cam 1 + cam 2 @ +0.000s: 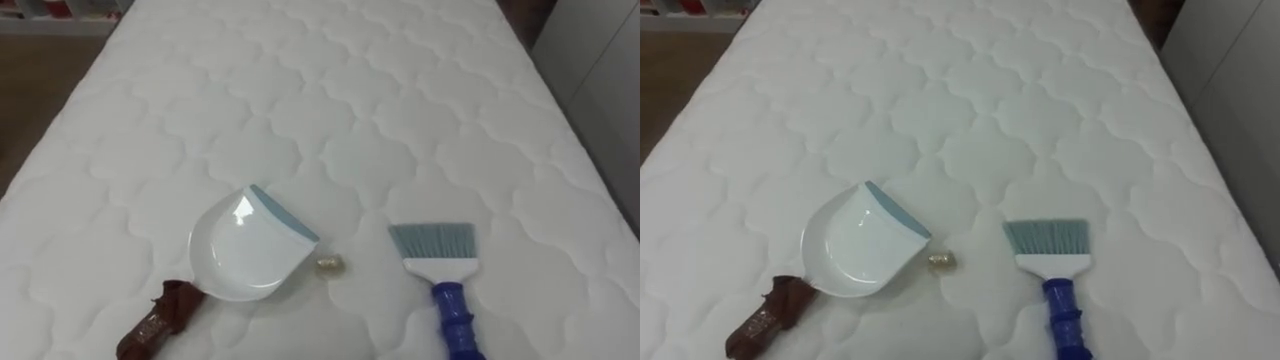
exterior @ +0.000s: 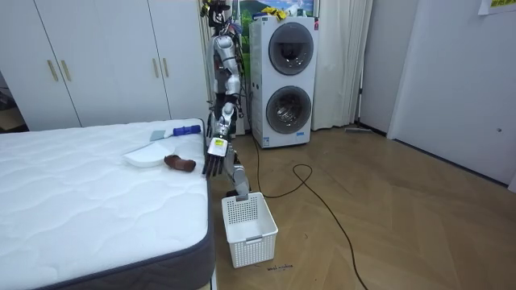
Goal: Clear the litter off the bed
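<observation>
A white dustpan (image 1: 243,245) with a pale blue lip and a brown handle (image 1: 155,325) lies on the white quilted mattress (image 1: 330,110), near its front edge and to the left. To the right lies a brush (image 1: 440,270) with grey-blue bristles and a blue handle. Between them sits a small crumpled golden scrap (image 1: 330,264), just off the pan's lip. In the room view I stand at the bed's end, facing it. My left hand (image 2: 214,161) hangs open beside the mattress edge, near the dustpan (image 2: 145,158) and brush (image 2: 179,130).
A white slatted basket (image 2: 248,227) stands on the wooden floor by the bed's corner, close to my feet. A stacked washer and dryer (image 2: 284,80) stands behind me. White wardrobes (image 2: 97,60) line the wall beyond the bed.
</observation>
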Motion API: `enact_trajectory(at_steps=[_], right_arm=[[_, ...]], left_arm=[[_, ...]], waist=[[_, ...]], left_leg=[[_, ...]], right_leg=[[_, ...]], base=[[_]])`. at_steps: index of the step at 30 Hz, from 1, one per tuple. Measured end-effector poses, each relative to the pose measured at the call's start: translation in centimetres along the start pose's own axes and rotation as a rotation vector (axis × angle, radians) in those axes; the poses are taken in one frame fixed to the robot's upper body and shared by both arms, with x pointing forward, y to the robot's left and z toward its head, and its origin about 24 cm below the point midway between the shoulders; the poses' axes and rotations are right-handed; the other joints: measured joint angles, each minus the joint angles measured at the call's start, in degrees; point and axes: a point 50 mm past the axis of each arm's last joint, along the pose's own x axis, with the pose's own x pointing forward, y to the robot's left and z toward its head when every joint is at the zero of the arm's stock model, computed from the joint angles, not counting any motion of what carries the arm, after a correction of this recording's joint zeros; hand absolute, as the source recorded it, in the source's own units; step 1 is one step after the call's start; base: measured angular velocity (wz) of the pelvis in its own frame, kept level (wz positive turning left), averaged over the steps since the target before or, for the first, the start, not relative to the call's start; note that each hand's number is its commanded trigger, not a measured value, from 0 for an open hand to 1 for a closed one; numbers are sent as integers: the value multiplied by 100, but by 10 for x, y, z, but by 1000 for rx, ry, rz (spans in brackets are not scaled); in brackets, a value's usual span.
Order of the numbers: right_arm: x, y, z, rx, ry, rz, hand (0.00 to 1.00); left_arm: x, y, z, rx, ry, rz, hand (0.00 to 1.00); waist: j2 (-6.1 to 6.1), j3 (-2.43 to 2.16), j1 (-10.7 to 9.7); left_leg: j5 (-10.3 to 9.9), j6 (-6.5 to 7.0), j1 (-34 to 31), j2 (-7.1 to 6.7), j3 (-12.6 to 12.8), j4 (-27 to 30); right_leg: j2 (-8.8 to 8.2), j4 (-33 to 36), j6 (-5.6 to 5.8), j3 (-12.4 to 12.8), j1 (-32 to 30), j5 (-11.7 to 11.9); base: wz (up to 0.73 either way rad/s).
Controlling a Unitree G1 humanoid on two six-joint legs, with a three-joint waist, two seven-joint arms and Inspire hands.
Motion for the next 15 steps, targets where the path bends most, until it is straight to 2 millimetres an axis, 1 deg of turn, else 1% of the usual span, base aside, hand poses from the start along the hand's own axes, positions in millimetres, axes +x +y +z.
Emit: enact_trajectory(at_steps=[1,2,3,5,6,8,11,13,15], right_arm=[[0,-1,2,-18,-17,0,0],[0,-2,3,-24,-23,0,0],[0,-3,4,-31,-24,2,0],[0,-4,4,-35,-25,1,0],[0,-5,4,-36,-28,0,0],[0,-5,5,-36,-32,-2,0],[0,-7,5,-38,-32,-4,0],[0,-6,5,-40,-32,2,0],[0,-6,5,-39,-32,6,0]], left_arm=[[1,4,11,-17,-56,33,0],[1,6,17,-20,-86,47,0],[2,10,29,-20,-147,78,0],[1,16,44,-11,-229,121,0],[0,20,55,-8,-281,148,0],[-3,23,69,-21,-355,187,0],[-7,22,83,2,-434,203,0],[-10,21,91,28,-475,210,0],[-15,19,103,55,-544,226,0]], waist=[[16,1,-10],[17,-1,-10],[20,-6,-9],[15,-18,-7],[31,-12,-17],[12,-24,-37],[30,-28,-53],[18,-26,-56],[-3,-29,-49]], left_leg=[[3,5,-2,-9,0,0],[3,6,-4,-14,0,0],[8,14,-9,-24,2,-1],[13,22,7,-36,8,-10],[14,24,18,-42,12,-14],[35,57,33,-63,11,-46],[45,74,44,-90,11,-69],[53,87,51,-101,16,-90],[60,99,8,-116,15,-91]], right_leg=[[-9,1,10,1,-3,6],[-14,1,15,2,-6,9],[-21,1,24,5,-14,15],[-29,1,39,19,-5,23],[-36,-2,46,27,0,28],[-51,-8,58,38,0,36],[-74,-18,81,38,-2,49],[-84,-19,88,29,-14,53],[-99,-17,105,32,-45,64]], base=[[0],[0],[0],[-2],[-4],[0],[0],[0],[0]])
